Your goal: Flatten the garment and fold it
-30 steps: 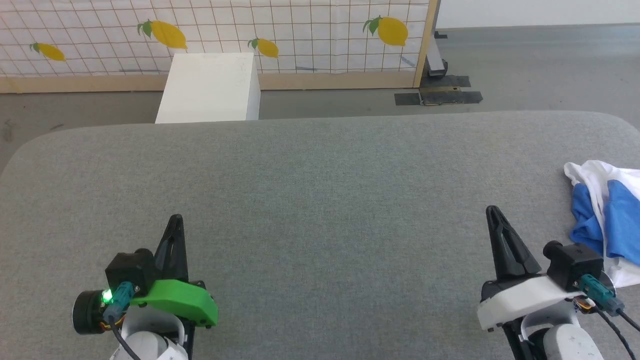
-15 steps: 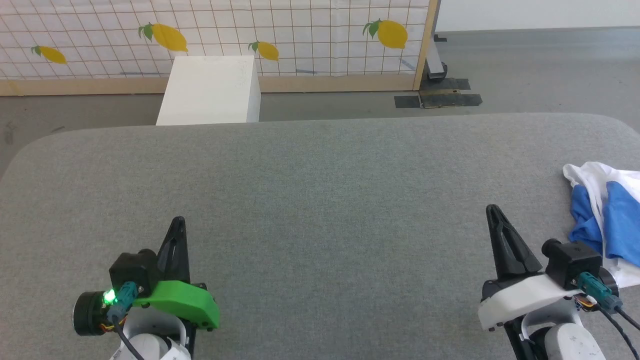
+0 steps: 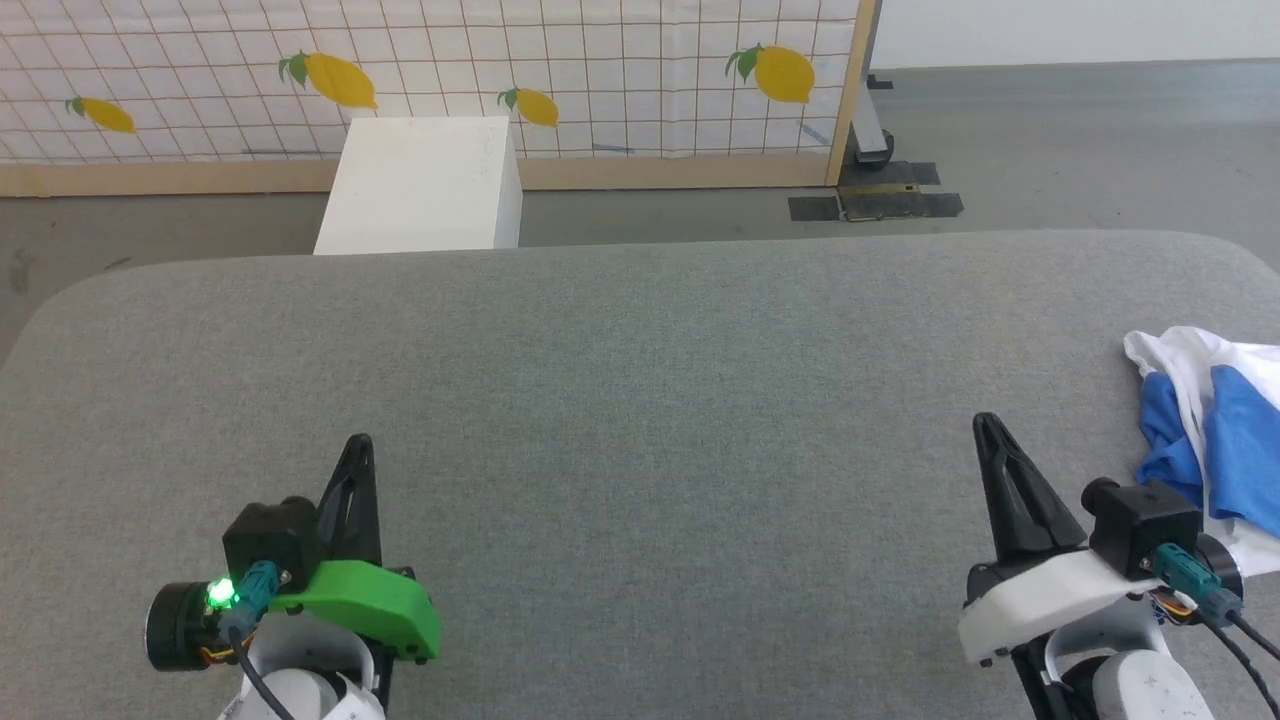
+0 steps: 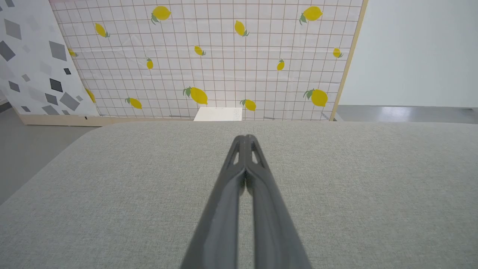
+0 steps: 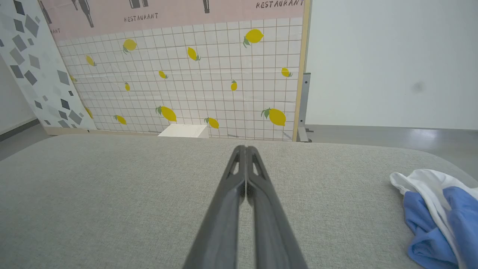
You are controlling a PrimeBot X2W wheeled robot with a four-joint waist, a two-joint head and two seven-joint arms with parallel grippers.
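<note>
Lemon-print grid screen (image 3: 600, 70), white box (image 3: 420, 185), grey concrete floor (image 3: 1080, 140).

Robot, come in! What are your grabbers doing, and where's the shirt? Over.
Both shut, empty: left end effector, right end effector. Crumpled garment at grey table's right edge, not gripped. Nothing between it and the right end effector.

The head camera is tilting slightly upward, so the white box (image 3: 420, 185), the worktop (image 3: 640, 400) and the garment (image 3: 1215, 420) are sliding a little lower in its view.
</note>
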